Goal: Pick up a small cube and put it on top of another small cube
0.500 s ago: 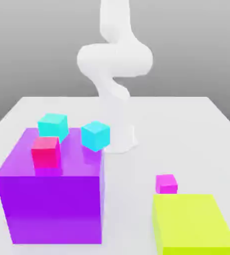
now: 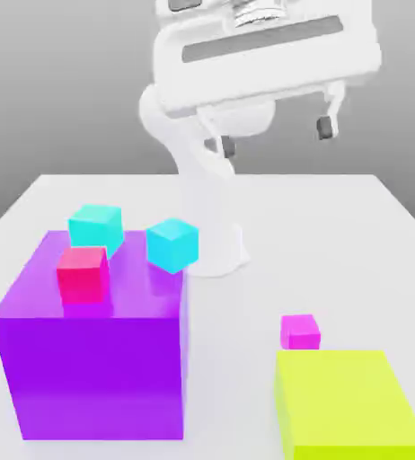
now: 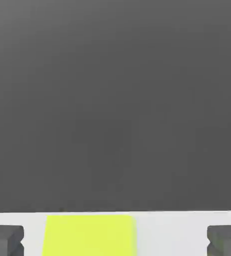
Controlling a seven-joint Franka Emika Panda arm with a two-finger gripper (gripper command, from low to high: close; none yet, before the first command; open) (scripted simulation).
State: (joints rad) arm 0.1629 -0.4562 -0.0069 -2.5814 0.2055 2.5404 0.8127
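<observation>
The small magenta cube rests on the white table, touching the far edge of a yellow-green block. A slightly larger red-pink cube sits on top of a big purple block. One cyan cube stands on that block and another cyan cube at its far right corner. My gripper hangs high above the table, open, with nothing between its dark fingertips. In the hand view the gripper stands wide, with the yellow-green block beyond it.
The arm's white base stands at the middle of the table, just behind the second cyan cube. The purple block is tall and takes up the exterior view's left front. The table's edges run along both sides.
The hand has swung into sight at the top of the exterior view, fingers spread. No cube or block has moved.
</observation>
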